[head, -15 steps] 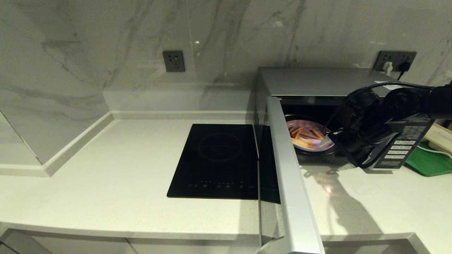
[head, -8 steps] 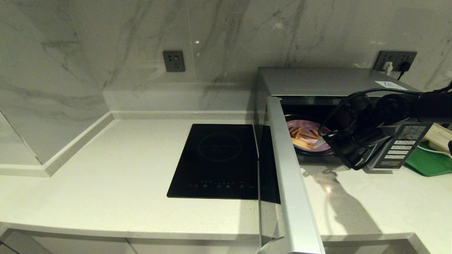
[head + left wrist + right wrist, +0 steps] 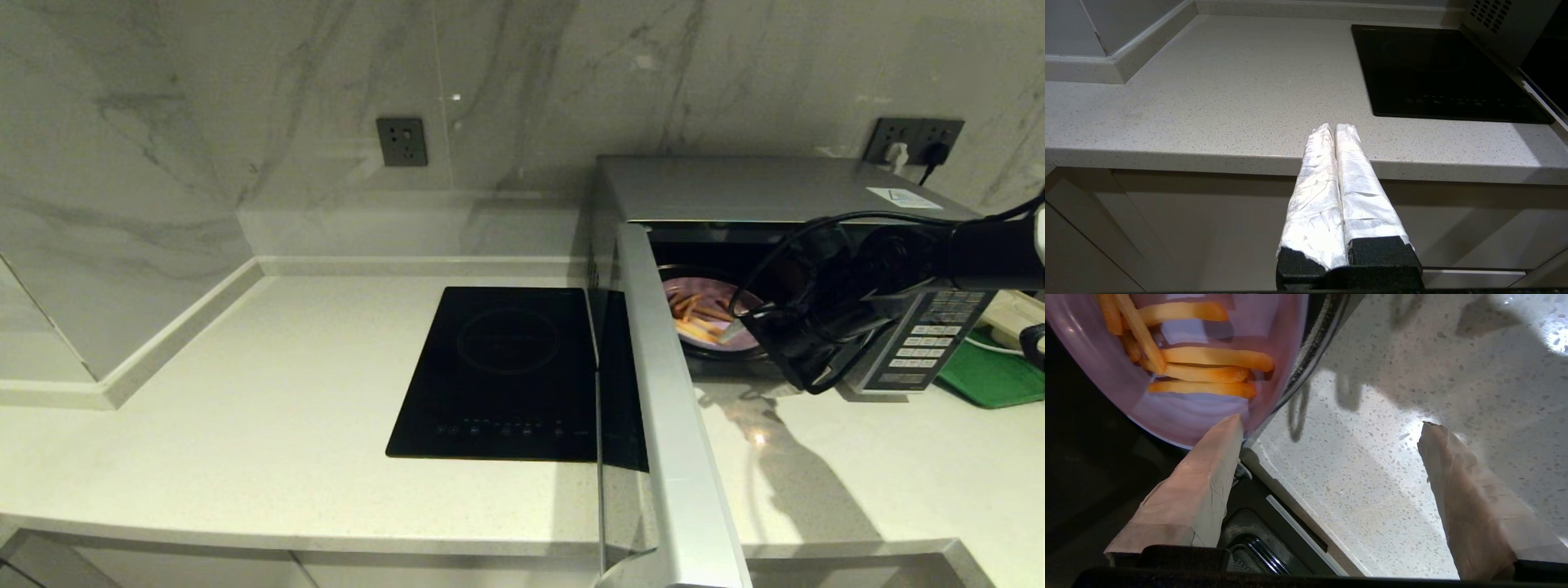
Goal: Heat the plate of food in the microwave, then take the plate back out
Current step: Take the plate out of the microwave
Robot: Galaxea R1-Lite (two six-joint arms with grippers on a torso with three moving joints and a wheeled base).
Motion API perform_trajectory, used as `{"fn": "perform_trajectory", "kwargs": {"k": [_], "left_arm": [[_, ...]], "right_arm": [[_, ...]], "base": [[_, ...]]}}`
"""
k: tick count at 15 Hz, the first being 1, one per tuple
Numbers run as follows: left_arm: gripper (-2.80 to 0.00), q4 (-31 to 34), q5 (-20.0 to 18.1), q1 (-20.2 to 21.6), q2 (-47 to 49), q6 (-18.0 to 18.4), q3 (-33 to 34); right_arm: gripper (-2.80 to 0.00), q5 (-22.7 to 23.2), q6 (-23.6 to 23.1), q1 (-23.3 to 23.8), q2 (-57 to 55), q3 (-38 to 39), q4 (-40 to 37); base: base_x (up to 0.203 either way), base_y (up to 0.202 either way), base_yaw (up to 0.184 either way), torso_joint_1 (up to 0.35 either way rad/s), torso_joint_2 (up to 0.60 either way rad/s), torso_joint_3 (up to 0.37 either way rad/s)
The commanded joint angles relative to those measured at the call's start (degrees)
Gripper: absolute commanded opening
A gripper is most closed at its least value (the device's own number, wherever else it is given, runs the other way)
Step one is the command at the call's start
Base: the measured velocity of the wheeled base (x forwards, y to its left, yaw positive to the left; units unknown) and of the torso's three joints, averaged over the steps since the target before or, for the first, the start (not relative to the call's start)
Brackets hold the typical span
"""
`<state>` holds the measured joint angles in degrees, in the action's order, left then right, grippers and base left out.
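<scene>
Microwave point(image 3: 759, 192) door open, plate point(image 3: 709, 314) inside. My right pincer point(image 3: 1331, 428) is spread apart at the plate's near rim, not gripping. Left pincer point(image 3: 1336, 130) together, parked off the desk point(image 3: 245, 392). Can't tell if heating's done.

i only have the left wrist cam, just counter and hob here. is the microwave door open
Observer: Yes. In the head view the microwave has its door swung wide open toward the robot.
Operator: ok and where's the food
Observer: The plate of food sits inside the cavity, with fries on it.
Operator: anything gripping it yet
Observer: No. The right gripper is open at the microwave's mouth. One finger has its tip at the plate's near rim, and the other is out over the countertop.
</scene>
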<state>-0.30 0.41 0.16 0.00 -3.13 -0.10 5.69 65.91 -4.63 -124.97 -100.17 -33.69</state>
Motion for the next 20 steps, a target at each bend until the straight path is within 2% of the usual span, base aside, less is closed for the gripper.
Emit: {"fn": "perform_trajectory", "kwargs": {"k": [1, 20], "left_arm": [[-2.8, -0.05, 0.02, 0.02, 0.0, -0.03, 0.01], [-2.8, -0.05, 0.02, 0.02, 0.0, -0.03, 0.01]], "right_arm": [[0.0, 0.11, 0.36, -0.11, -0.01, 0.18, 1.21], [0.0, -0.51, 0.29, -0.03, -0.72, 2.25, 1.87]], "base": [[0.0, 0.0, 0.0, 0.0, 0.0, 0.0], [0.0, 0.0, 0.0, 0.0, 0.0, 0.0]]}}
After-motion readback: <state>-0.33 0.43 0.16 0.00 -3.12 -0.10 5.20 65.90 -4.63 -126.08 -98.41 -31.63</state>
